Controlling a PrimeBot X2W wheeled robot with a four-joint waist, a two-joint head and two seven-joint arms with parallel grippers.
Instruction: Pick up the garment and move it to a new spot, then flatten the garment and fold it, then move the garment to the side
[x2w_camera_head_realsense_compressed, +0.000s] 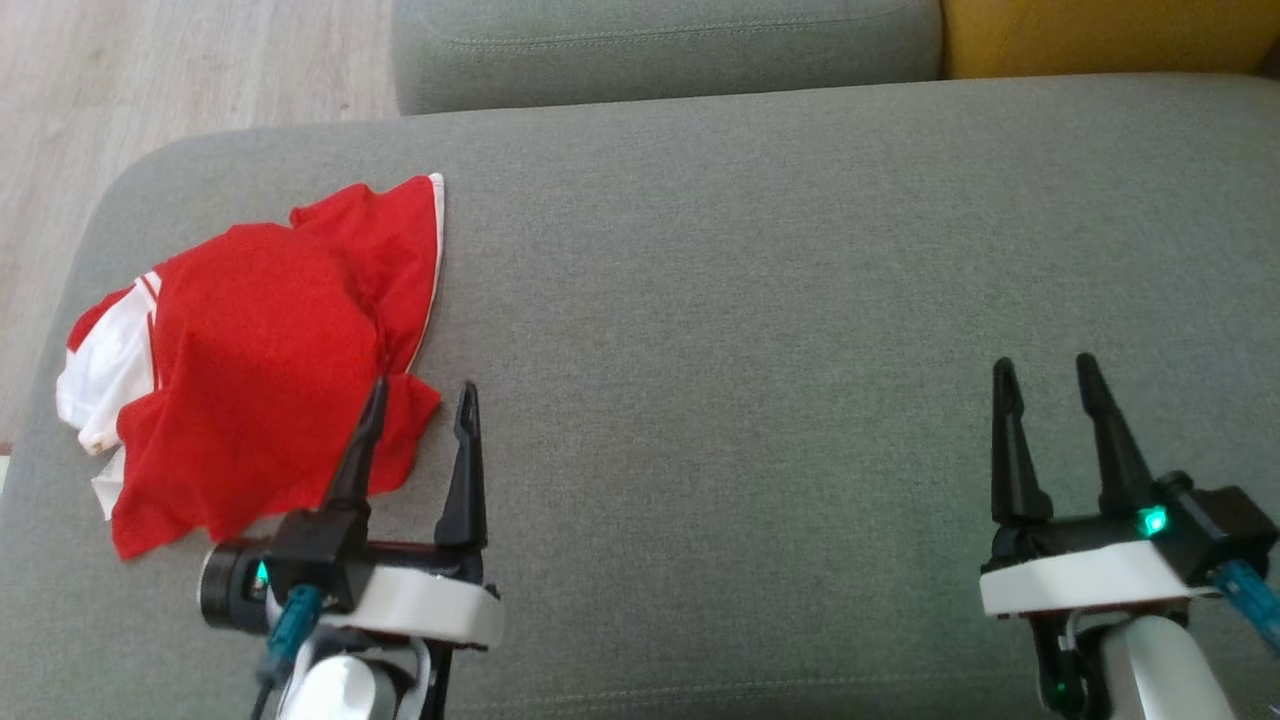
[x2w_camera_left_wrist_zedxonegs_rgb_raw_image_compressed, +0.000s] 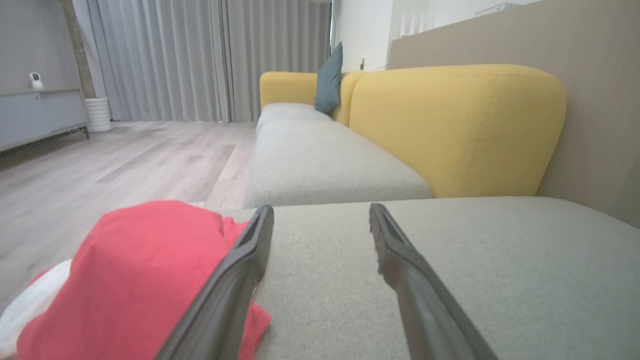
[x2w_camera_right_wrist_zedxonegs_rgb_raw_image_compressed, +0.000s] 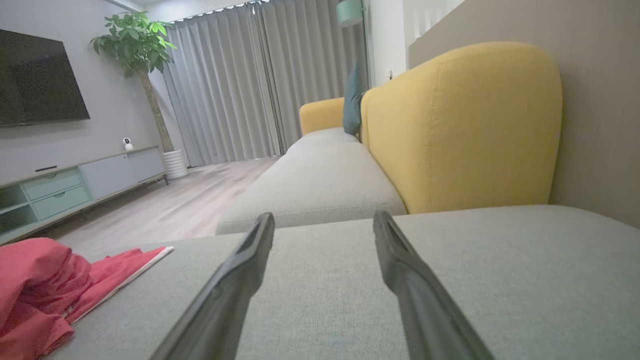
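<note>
A crumpled red garment (x2w_camera_head_realsense_compressed: 265, 340) with white trim lies bunched at the left end of a grey sofa cushion (x2w_camera_head_realsense_compressed: 760, 330). My left gripper (x2w_camera_head_realsense_compressed: 422, 395) is open at the garment's near right corner; its left finger overlaps the red cloth in the head view, and its right finger is over bare cushion. Nothing is between the fingers. In the left wrist view the garment (x2w_camera_left_wrist_zedxonegs_rgb_raw_image_compressed: 135, 275) sits left of the open left gripper (x2w_camera_left_wrist_zedxonegs_rgb_raw_image_compressed: 320, 215). Far to the right my right gripper (x2w_camera_head_realsense_compressed: 1045, 375) stands open over bare cushion. The right wrist view shows the garment (x2w_camera_right_wrist_zedxonegs_rgb_raw_image_compressed: 50, 290) at its lower left.
The cushion's left edge drops to a wooden floor (x2w_camera_head_realsense_compressed: 150, 80). Behind it is another grey seat (x2w_camera_head_realsense_compressed: 660, 50) and a yellow backrest (x2w_camera_head_realsense_compressed: 1110, 35). The cushion is bare between and beyond the grippers.
</note>
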